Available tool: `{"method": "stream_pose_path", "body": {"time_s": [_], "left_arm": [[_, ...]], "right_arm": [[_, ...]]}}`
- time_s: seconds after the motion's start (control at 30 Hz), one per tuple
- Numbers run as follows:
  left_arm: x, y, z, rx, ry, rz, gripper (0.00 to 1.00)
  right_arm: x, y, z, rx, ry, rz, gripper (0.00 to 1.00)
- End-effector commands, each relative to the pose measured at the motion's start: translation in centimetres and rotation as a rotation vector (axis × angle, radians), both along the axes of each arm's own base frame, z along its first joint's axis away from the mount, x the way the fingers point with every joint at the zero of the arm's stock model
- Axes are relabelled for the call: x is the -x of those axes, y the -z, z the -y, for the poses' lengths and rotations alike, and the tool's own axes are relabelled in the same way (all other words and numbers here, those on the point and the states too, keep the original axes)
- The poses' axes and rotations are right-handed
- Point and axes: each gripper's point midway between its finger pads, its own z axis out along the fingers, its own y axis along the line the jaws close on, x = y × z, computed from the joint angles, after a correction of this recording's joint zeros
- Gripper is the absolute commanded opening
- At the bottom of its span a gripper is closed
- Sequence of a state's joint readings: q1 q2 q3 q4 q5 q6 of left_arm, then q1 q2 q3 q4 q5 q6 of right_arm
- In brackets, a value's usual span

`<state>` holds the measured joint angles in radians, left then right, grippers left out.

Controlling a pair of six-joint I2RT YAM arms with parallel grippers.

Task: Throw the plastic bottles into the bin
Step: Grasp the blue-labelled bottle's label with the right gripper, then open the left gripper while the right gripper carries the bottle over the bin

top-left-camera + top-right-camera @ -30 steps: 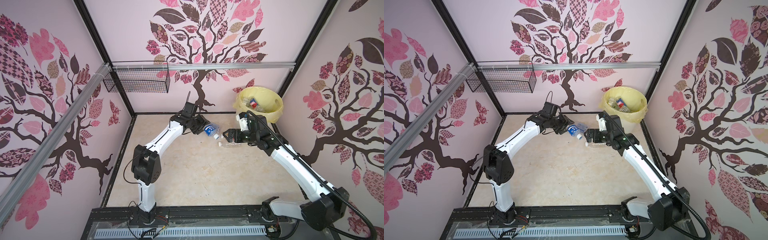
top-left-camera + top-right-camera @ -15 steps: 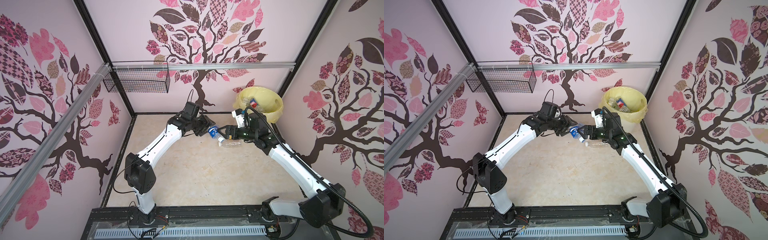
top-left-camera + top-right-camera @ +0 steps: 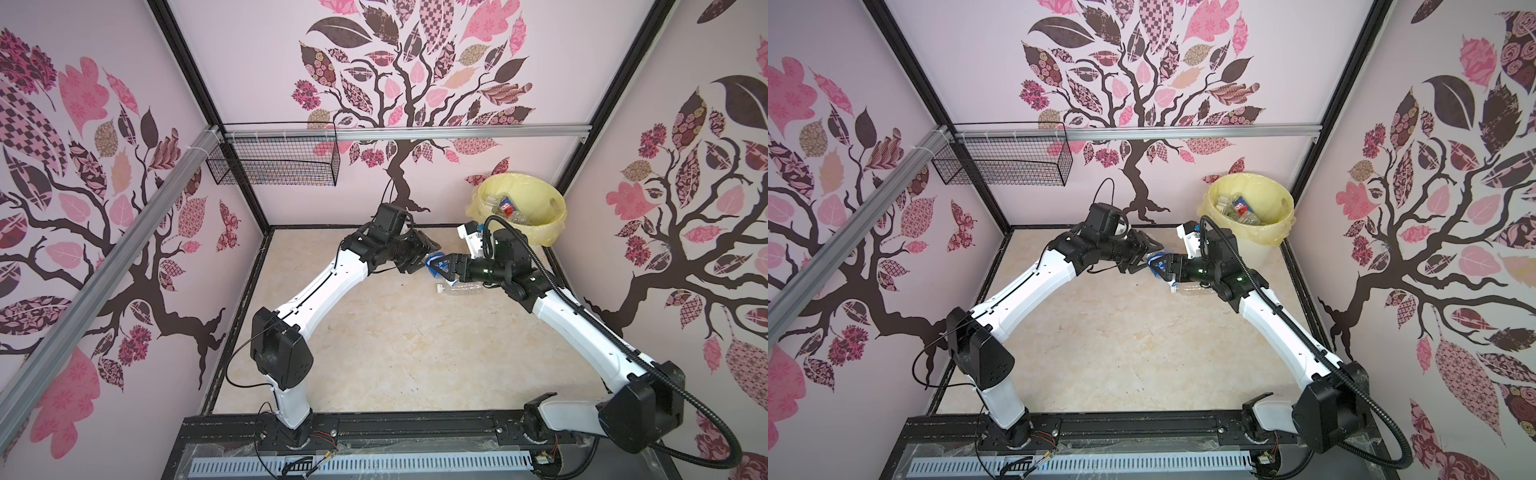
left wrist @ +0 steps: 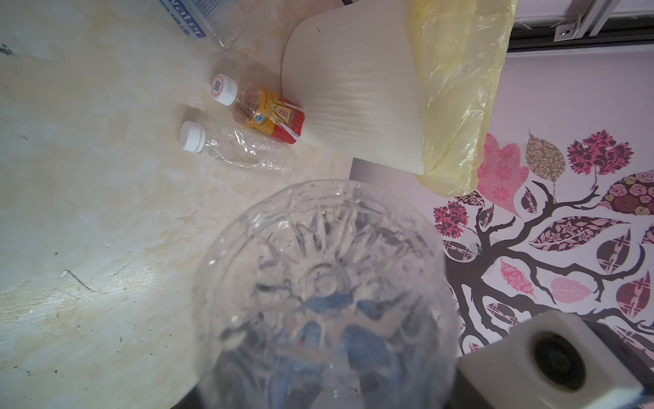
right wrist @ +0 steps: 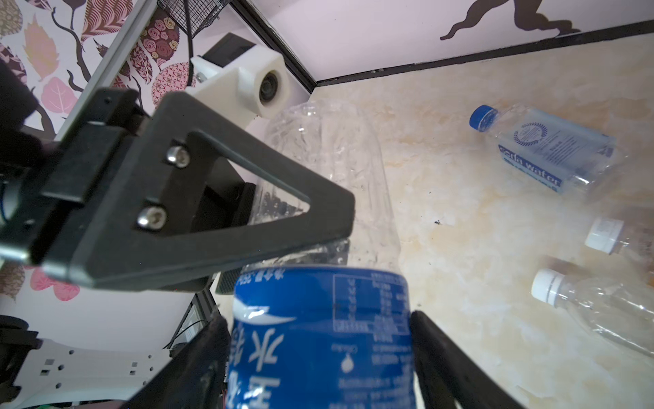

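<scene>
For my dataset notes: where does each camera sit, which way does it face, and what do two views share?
Top views: high at the front, looking down on the table; both arms show, left tool and right tool meeting at the blue-labelled bottle.
Left wrist: looks past that bottle's base toward the bin; the right arm's camera shows.
Right wrist: looks along the bottle at the left tool's finger; own fingers flank the label.
Shared: both wrist views show the clear white-capped bottle.
</scene>
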<state>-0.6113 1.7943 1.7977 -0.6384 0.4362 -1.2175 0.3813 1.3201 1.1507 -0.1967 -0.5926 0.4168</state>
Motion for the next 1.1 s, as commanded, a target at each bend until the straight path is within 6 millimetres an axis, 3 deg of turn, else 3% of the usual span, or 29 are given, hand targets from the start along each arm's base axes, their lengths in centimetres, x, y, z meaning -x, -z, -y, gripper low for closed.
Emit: {"method": "stream_pose_path", "body": {"time_s": [0.0, 0.13, 0.3, 0.53, 0.67, 0.9, 0.97, 1.07], "left_arm": [[0.0, -3.3, 0.3, 0.068, 0.002, 0.048, 0.54], [0.3, -4.1, 0.4, 0.091, 0.005, 0.044, 0.63], [0.1, -6.0, -0.9, 0.088, -0.022, 0.075, 0.97], [-2.3, -12.1, -6.6, 0.093, -0.149, 0.197, 0.97], [-2.5, -14.7, -8.5, 0.086, -0.184, 0.277, 0.97], [-1.9, -16.3, -8.5, 0.088, -0.165, 0.339, 0.97], [-1.8, -16.0, -8.6, 0.076, -0.161, 0.34, 0.97], [-1.5, -15.2, -8.8, 0.062, -0.157, 0.323, 0.97]], "right_arm": [[-0.3, 0.2, -0.6, -0.006, -0.016, -0.001, 0.74], [-0.3, -0.7, -0.5, -0.012, -0.01, 0.019, 0.67], [-0.9, -2.4, 0.5, 0.031, 0.053, 0.057, 0.6], [-3.4, -6.7, 3.7, 0.162, 0.251, 0.159, 0.58], [-5.4, -10.4, 7.5, 0.244, 0.438, 0.232, 0.57], [-8.3, -19.3, 16.8, 0.304, 0.833, 0.386, 0.57], [-9.4, -20.2, 18.4, 0.358, 0.906, 0.418, 0.58], [-12.4, -18.7, 20.6, 0.452, 0.965, 0.391, 0.62]]}}
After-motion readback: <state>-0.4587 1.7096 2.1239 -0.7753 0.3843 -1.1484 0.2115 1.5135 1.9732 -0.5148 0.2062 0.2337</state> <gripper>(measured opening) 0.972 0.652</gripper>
